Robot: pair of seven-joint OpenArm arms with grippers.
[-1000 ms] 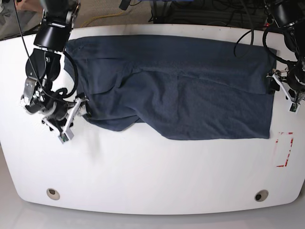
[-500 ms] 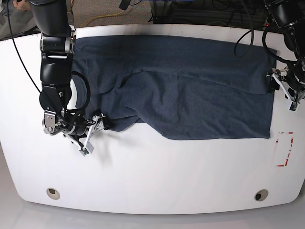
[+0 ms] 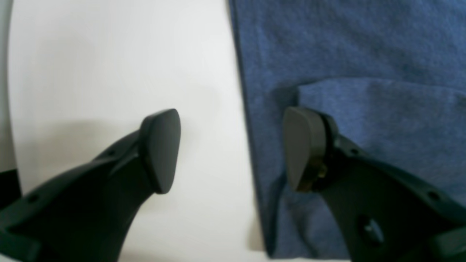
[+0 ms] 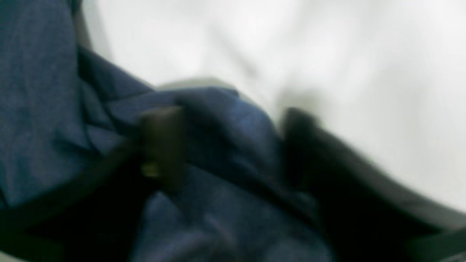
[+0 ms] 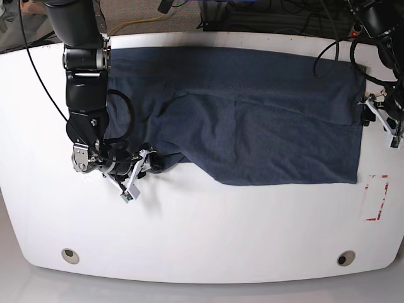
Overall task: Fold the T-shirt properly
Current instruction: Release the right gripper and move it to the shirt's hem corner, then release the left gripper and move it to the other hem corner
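— Though the right wrist view is badly blurred, can you read the right gripper [image 4: 233,145]?

— Its fingers sit partly apart with a bunched fold of the T-shirt [image 5: 252,113] between them; a firm hold I cannot tell.

— And the left gripper [image 3: 233,149]?

— Fingers wide, one over bare table [image 5: 202,233], one over the cloth's straight edge.

— Open room?

— The shirt covers the table's far half; the near half lies white and bare, a red-marked rectangle [image 5: 377,197] near the shirt's corner.

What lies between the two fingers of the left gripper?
In the left wrist view, the straight edge of the T-shirt runs between them: bare white table toward one finger, blue cloth toward the other. The left gripper is open.
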